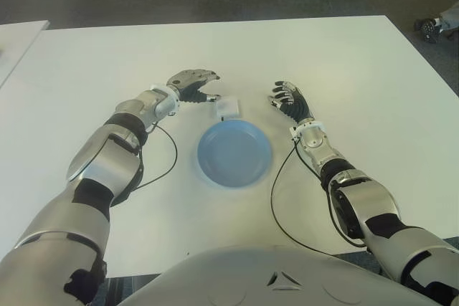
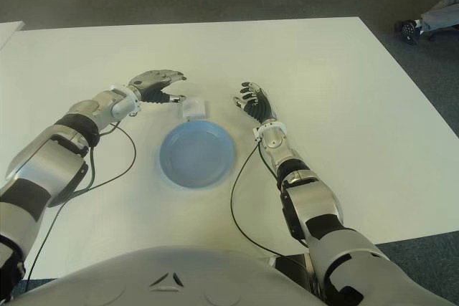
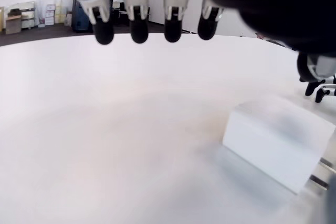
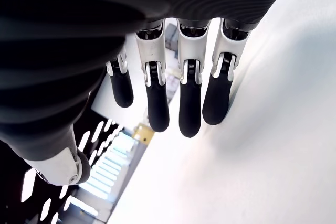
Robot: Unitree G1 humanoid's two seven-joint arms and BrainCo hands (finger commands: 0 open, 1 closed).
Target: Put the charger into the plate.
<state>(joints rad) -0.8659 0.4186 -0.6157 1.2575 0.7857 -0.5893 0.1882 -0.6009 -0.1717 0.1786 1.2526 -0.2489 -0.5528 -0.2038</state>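
Note:
A small white charger (image 1: 229, 108) lies on the white table just beyond the far rim of the round blue plate (image 1: 235, 154). In the left wrist view the charger (image 3: 275, 148) shows as a white block with metal prongs, lying apart from the fingers (image 3: 139, 27). My left hand (image 1: 197, 85) hovers just left of the charger, fingers relaxed and holding nothing. To the right of the plate is my right hand (image 1: 288, 98), fingers half curled and holding nothing; its wrist view shows only the fingers (image 4: 190, 103) over bare table.
The white table (image 1: 344, 77) stretches wide on all sides. Black cables (image 1: 276, 206) trail from both wrists across the near part of the table. A second table edge (image 1: 18, 37) shows at the far left, and a wheeled object (image 1: 437, 25) stands on the floor at the far right.

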